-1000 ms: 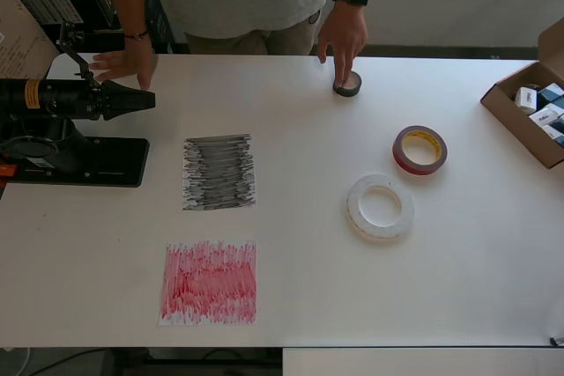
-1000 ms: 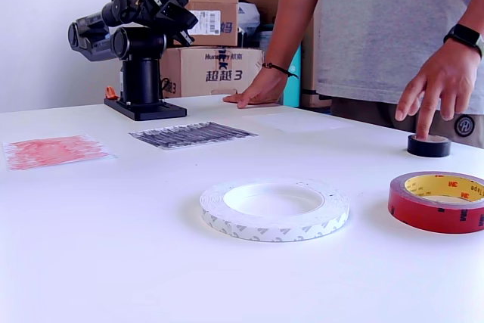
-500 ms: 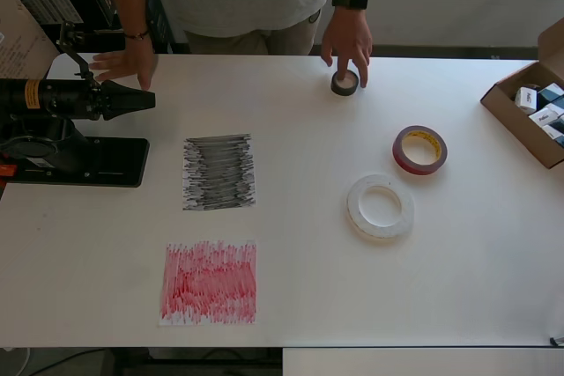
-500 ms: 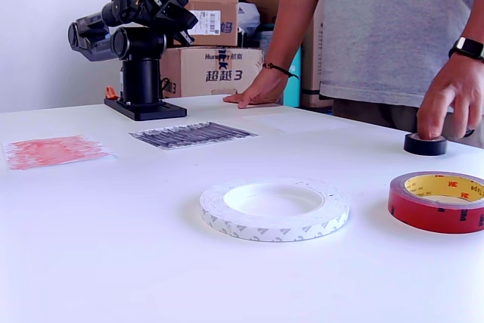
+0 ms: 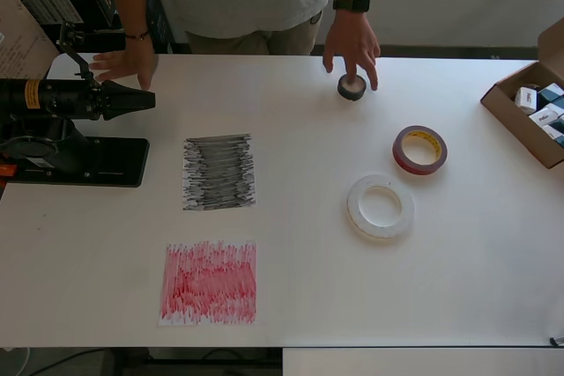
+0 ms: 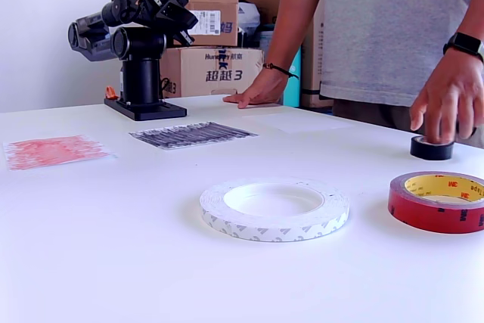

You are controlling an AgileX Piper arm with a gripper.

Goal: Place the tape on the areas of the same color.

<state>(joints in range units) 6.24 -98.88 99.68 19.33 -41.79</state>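
The small black tape roll (image 5: 352,87) lies at the table's far side under a person's fingertips (image 5: 356,50); it also shows in the exterior view (image 6: 431,147). The dark-red roll with a yellowish core (image 5: 419,150) and the flat white ring (image 5: 381,207) lie to the overhead view's right. The black scribbled sheet (image 5: 218,172) and the red scribbled sheet (image 5: 209,282) lie left of centre. A plain white sheet (image 6: 291,121) shows faintly in the exterior view. My gripper (image 5: 148,99) rests folded at the overhead view's left, its jaws together and empty, far from all the rolls.
My arm's black base (image 5: 75,160) sits at the overhead view's left edge. The person's other hand (image 5: 128,63) rests flat on the table near my gripper. A brown carton (image 5: 529,116) with small boxes stands at the right edge. Cardboard boxes (image 6: 215,69) stand behind the table.
The person's hand has nudged the black roll slightly to the overhead view's right and now covers it with spread fingers. My arm has not moved.
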